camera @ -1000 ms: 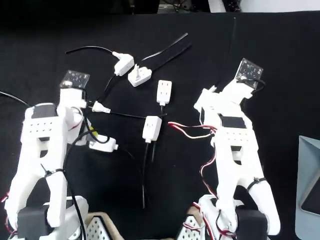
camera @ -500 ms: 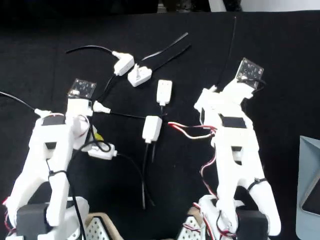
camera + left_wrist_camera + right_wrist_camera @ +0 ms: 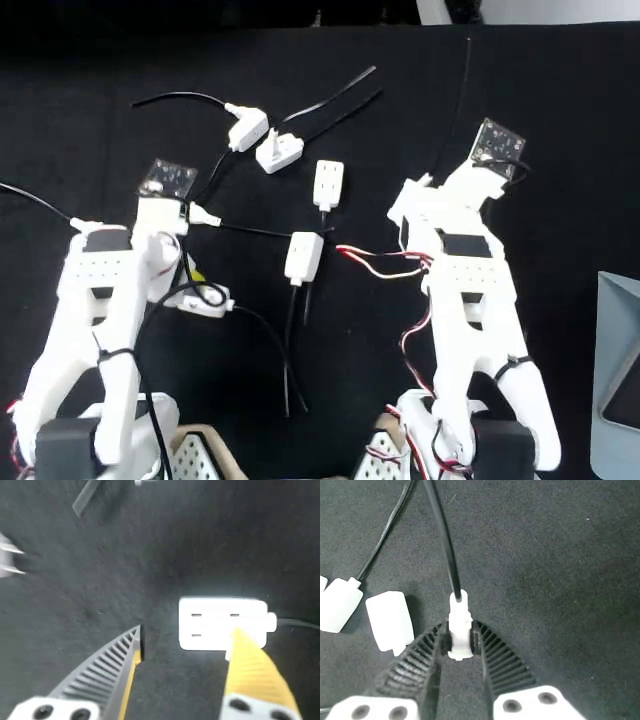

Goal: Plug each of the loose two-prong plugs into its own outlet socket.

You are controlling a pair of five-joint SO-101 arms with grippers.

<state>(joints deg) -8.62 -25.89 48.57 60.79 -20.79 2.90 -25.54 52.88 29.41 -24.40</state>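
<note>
Two white robot arms (image 3: 470, 290) work over a black, felt-like desk (image 3: 560, 120) strewn w/ white plugs, sockets and thin black cords.

The right hand (image 3: 460, 630) is clamped on a small plug (image 3: 460, 612). Its ribbed fingers press both flat sides, and the cord runs straight out away from the wrist. We judge this grip keeps the plug steady for lining up w/ a socket. A smooth white block (image 3: 390, 620) lies just beside it on the desk.

The left hand (image 3: 187, 630) is spread apart over a socket (image 3: 220, 622). This is a rounded rectangular block of glossy plastic w/ narrow slots facing up and a cord leaving one end. One finger is grey and ribbed; the other is yellow and overlaps the socket's edge. It's prob. placed to grasp or pin the block so it won't slide on the cloth.

A second plug (image 3: 7, 562) w/ two bare metal prongs lies well apart. Spare sockets (image 3: 328, 183) and loose plugs (image 3: 278, 152) wait mid-desk btwn the arms.
</note>
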